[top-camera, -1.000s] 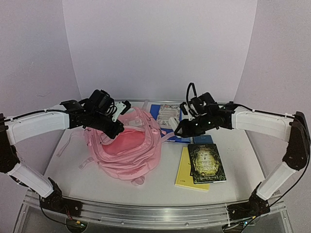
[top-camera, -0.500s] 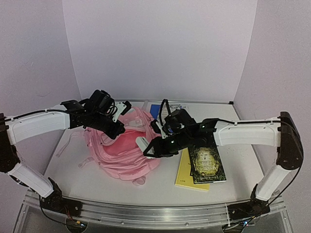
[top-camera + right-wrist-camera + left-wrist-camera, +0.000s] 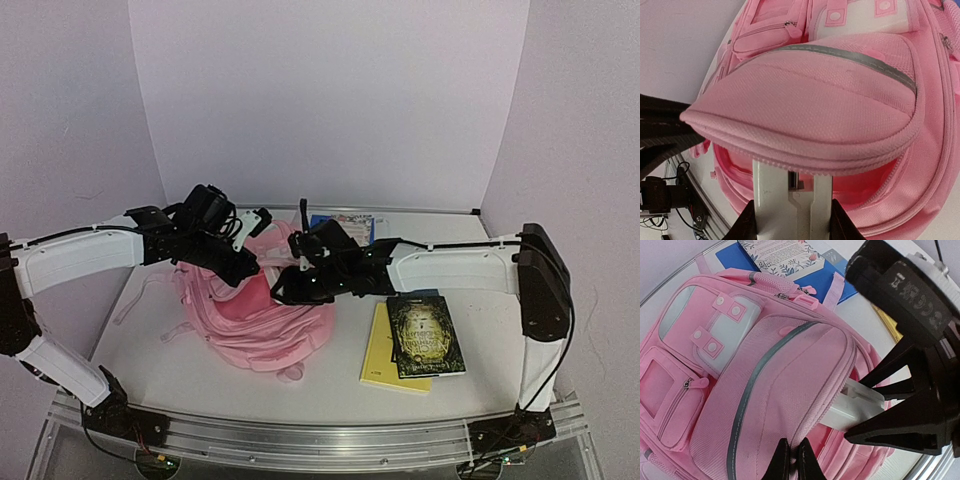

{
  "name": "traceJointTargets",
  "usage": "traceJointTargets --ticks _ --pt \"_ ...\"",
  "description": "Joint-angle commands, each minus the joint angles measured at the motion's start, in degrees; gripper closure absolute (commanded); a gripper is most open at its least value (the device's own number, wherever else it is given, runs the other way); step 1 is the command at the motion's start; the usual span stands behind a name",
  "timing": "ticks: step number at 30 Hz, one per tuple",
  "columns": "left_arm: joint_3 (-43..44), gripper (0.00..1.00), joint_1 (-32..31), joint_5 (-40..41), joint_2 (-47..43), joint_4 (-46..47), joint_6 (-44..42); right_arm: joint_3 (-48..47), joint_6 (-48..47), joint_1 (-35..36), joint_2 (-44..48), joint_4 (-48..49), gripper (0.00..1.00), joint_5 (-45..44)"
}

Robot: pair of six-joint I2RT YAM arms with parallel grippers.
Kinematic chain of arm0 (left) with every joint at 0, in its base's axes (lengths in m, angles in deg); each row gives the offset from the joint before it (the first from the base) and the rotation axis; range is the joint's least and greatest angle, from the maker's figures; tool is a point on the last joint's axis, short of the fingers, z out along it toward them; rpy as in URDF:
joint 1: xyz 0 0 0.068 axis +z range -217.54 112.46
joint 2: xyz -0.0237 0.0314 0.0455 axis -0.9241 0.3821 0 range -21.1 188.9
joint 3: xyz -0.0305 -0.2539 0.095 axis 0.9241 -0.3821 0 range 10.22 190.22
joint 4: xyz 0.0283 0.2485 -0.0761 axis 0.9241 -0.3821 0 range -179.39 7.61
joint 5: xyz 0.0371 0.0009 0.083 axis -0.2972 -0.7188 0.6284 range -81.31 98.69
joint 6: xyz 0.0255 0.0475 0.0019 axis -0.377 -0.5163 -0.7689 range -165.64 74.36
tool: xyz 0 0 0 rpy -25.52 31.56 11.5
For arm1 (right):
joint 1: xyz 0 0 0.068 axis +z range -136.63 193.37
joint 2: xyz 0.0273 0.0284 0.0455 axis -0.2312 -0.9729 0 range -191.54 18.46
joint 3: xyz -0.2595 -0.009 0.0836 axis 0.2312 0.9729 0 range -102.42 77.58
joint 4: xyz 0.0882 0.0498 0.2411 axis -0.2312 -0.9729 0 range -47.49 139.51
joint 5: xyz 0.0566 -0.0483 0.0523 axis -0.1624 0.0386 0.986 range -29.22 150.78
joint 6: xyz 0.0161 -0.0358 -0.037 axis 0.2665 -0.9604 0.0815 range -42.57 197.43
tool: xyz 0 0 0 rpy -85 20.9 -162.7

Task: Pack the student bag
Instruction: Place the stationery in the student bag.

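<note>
The student bag (image 3: 262,322) is a pink backpack lying face up on the table; it also shows in the left wrist view (image 3: 765,365) and the right wrist view (image 3: 815,95). My left gripper (image 3: 247,268) (image 3: 793,460) is shut on the zip edge of the bag's front flap and holds it lifted, so the red-pink inside shows. My right gripper (image 3: 287,293) (image 3: 792,222) is at the bag's mouth, shut on a flat white block-like item (image 3: 771,200) (image 3: 856,405), whose front end is under the flap edge.
A dark-covered book (image 3: 427,335) lies on a yellow book (image 3: 382,352) right of the bag. A floral booklet (image 3: 347,222) (image 3: 782,255) on a blue book (image 3: 816,281) lies behind the bag. The right forearm spans over the books.
My right arm has swung left from the books to the bag's opening, carrying the white item to the flap edge. My left gripper has kept its hold on the flap.
</note>
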Motion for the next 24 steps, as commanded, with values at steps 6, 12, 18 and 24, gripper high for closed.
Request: traceJointTargets --ticks 6,12,18,24 --pt "1.24 1.0 -0.02 -3.3 -1.81 6.1 0.03 -9.89 -11.82 0.3 -6.66 -1.23 0.79 -18.1" --pt "1.33 1.0 0.0 -3.77 -1.13 6.0 0.04 -12.19 -16.05 0.29 -9.34 -3.67 0.77 -25.71" --pt "1.41 1.0 0.01 -3.83 -0.46 6.02 0.03 -13.88 -17.04 0.29 -12.86 -4.86 0.73 -26.77" --pt "1.48 1.0 0.01 -3.82 -0.11 6.01 0.03 -12.53 -15.65 0.3 -12.31 -4.99 0.59 -28.52"
